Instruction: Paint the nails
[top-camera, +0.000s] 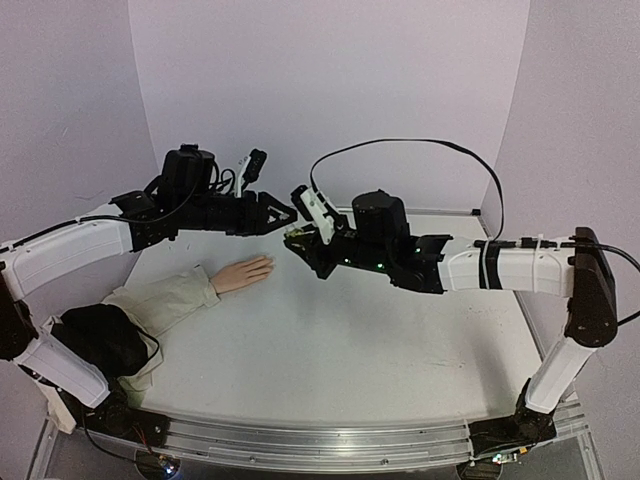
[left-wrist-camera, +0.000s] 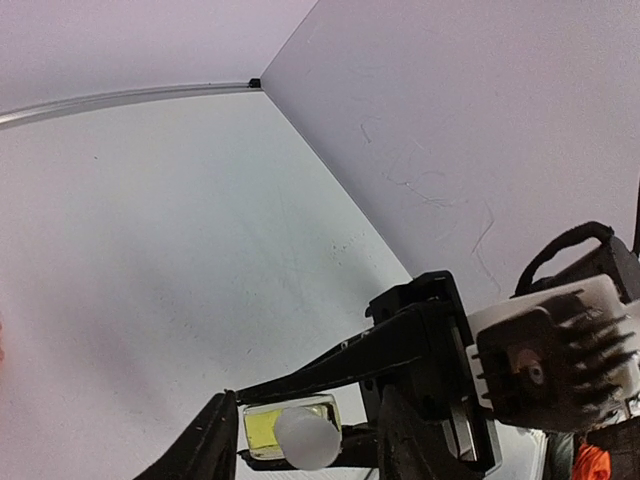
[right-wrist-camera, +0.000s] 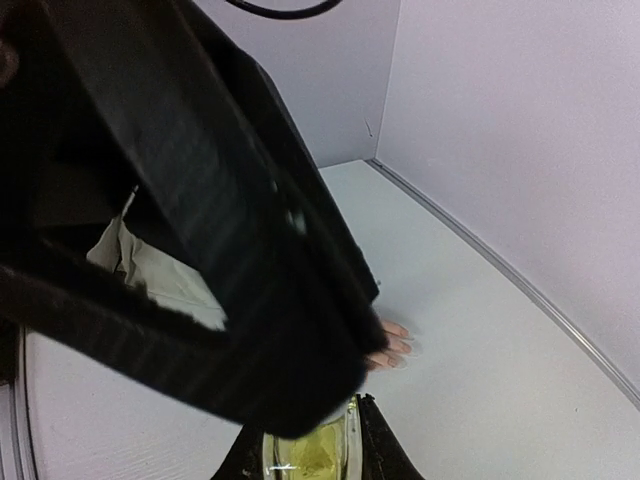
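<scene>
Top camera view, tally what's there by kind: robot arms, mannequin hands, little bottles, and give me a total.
Robot arms: 2 (left arm, right arm)
Mannequin hand: 1
Yellowish bottle: 1
Total: 4

Right gripper (right-wrist-camera: 315, 455) clamps a yellowish-green bottle (right-wrist-camera: 305, 462); a close black housing (right-wrist-camera: 190, 230) masks the mannequin hand (right-wrist-camera: 393, 345), with fingertips and beige sleeve (right-wrist-camera: 150, 270) exposed on the white table (right-wrist-camera: 480, 380).

nails (top-camera: 268, 262) too small to tell, bottle (right-wrist-camera: 310, 455) cut off btm edge
</scene>
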